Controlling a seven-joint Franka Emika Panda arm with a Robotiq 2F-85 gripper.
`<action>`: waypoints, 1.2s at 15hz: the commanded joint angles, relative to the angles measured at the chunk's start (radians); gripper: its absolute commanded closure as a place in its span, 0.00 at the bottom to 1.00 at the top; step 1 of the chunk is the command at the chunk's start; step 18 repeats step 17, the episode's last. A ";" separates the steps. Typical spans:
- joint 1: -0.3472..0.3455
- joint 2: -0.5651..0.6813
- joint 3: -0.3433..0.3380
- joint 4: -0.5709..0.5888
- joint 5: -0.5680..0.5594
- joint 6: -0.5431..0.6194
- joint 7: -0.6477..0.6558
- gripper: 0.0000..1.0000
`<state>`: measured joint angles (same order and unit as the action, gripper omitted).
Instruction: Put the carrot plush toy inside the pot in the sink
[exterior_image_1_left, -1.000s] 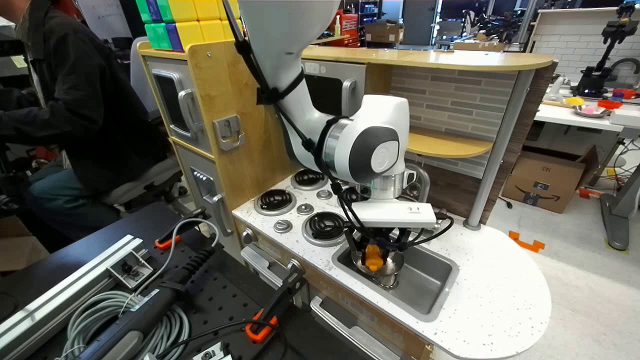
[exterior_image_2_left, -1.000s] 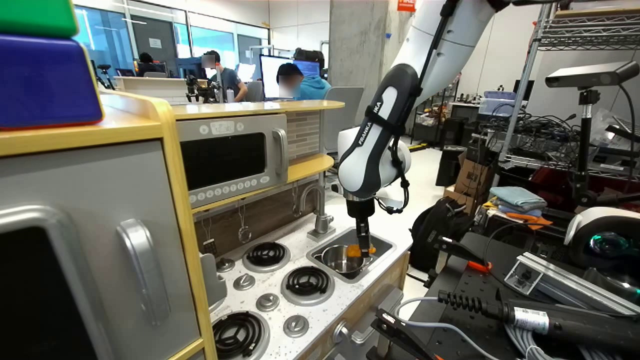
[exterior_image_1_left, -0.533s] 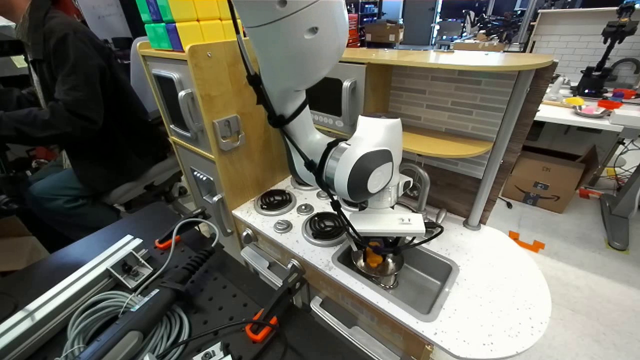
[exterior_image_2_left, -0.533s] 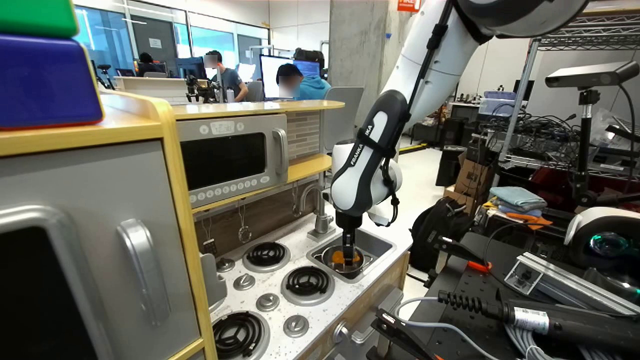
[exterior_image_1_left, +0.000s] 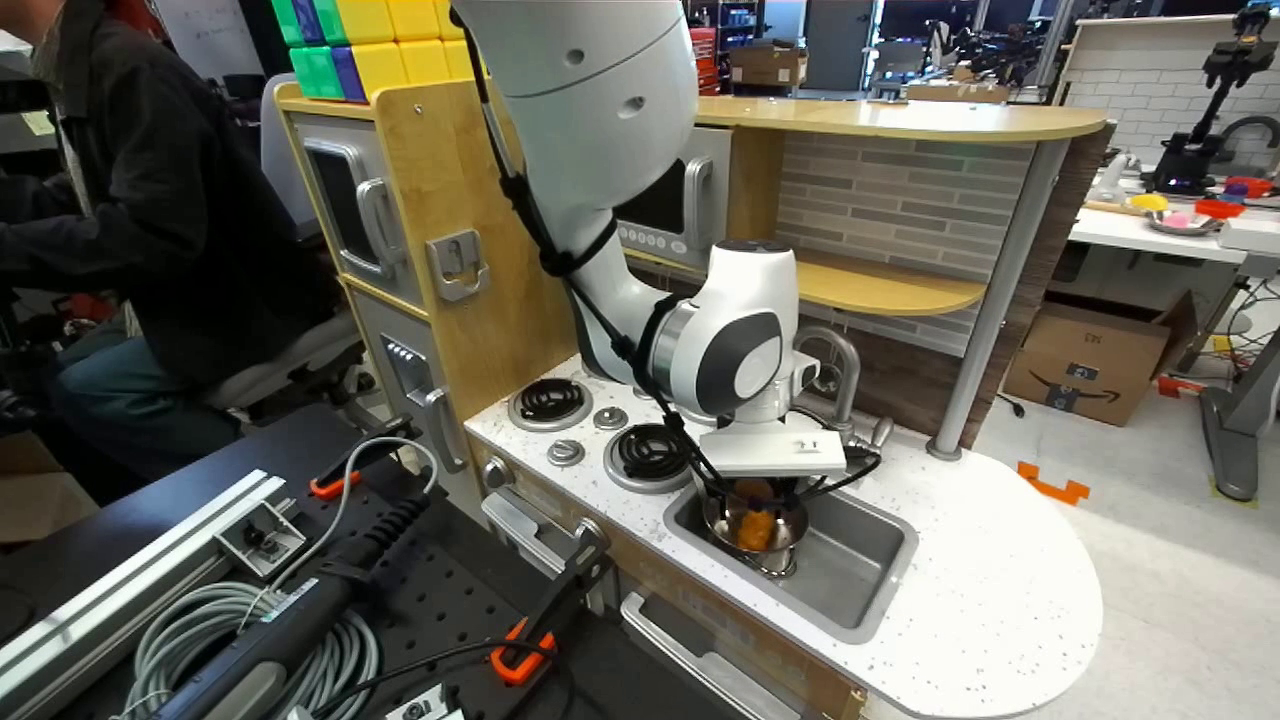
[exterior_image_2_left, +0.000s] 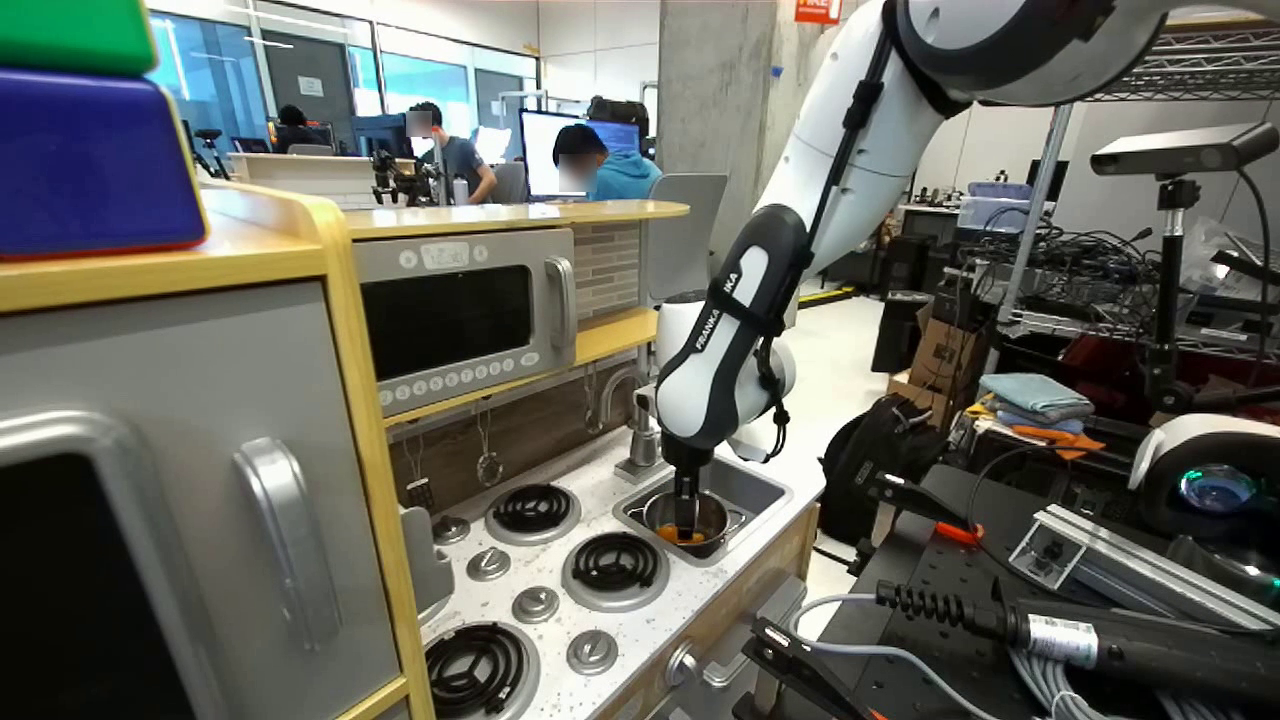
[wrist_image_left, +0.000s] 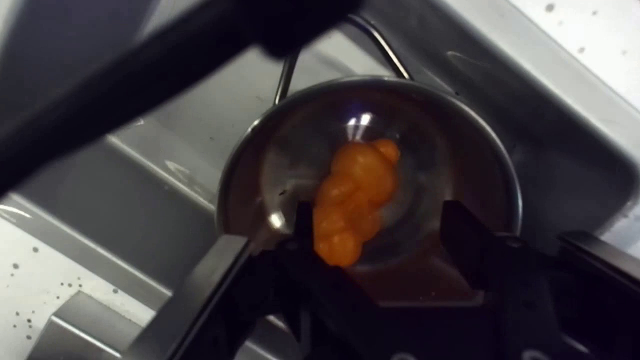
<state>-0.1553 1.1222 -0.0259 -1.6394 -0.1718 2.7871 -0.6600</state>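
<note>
A: Where's the small, lumpy, orange carrot plush toy (wrist_image_left: 352, 200)?

B: Inside the round, shiny silver metal pot (wrist_image_left: 465, 150), which stands in the rectangular grey metal sink (exterior_image_1_left: 850, 565).

A: And the black two-fingered pincer (wrist_image_left: 378, 211)?

B: Spread, with a gap visible on one side of the toy; contact on the other I can't tell.

A: How would the toy handle?

B: Light and soft, I'd guess, hardly fragile, perhaps slightly slippery. Best pinched round its middle.

A: Changed from half a second ago?

B: The toy sits lower in both exterior views.

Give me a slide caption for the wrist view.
The orange toy lies inside the shiny metal pot in the sink, with the jaws standing open.
</note>
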 joint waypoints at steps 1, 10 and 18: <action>-0.027 -0.026 0.058 -0.015 -0.037 0.023 -0.009 0.02; 0.028 -0.437 0.022 -0.421 -0.178 -0.021 -0.058 0.00; -0.016 -0.547 0.065 -0.514 -0.139 -0.019 -0.088 0.00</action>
